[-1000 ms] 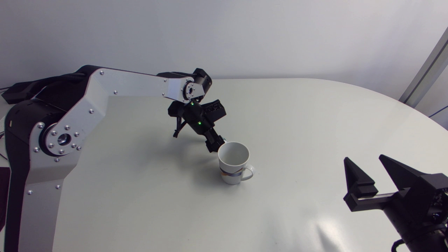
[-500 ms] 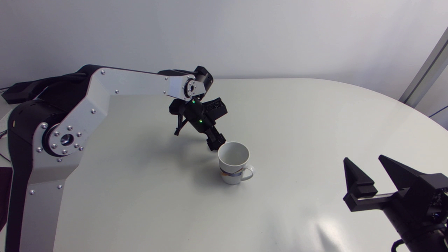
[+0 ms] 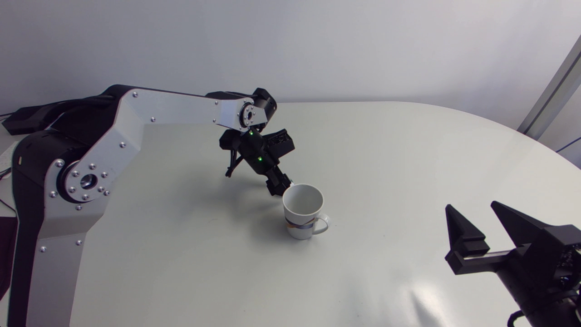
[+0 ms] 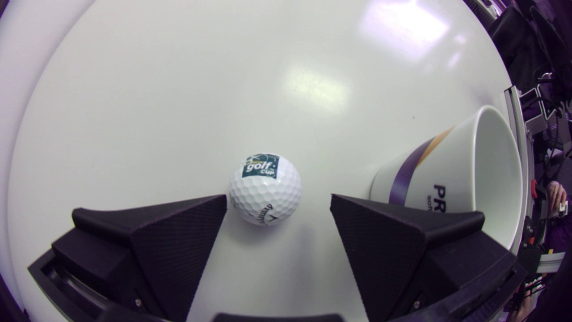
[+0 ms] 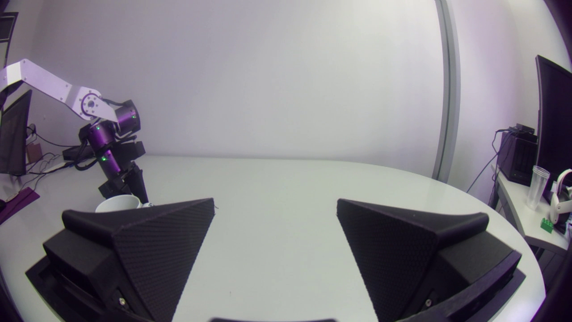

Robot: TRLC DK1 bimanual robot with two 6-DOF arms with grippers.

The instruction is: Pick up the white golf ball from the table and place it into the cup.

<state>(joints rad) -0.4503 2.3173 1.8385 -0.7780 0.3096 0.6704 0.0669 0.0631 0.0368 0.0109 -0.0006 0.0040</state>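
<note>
Your left end effector (image 4: 278, 201) is spread wide around the golf ball (image 4: 265, 188), which sits off-centre on the worktop (image 4: 178, 89), close against one finger. Close carelessly and it may squirt out. The other finger is just beside the cup (image 4: 447, 179) and could knock it. Your right end effector (image 5: 275, 201) rests wide, well apart.

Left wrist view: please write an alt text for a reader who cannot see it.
A white golf ball lies on the white table between the open black fingers of the left gripper, nearer one finger than the other. A white cup with a purple and gold stripe stands beside the farther finger.
</note>
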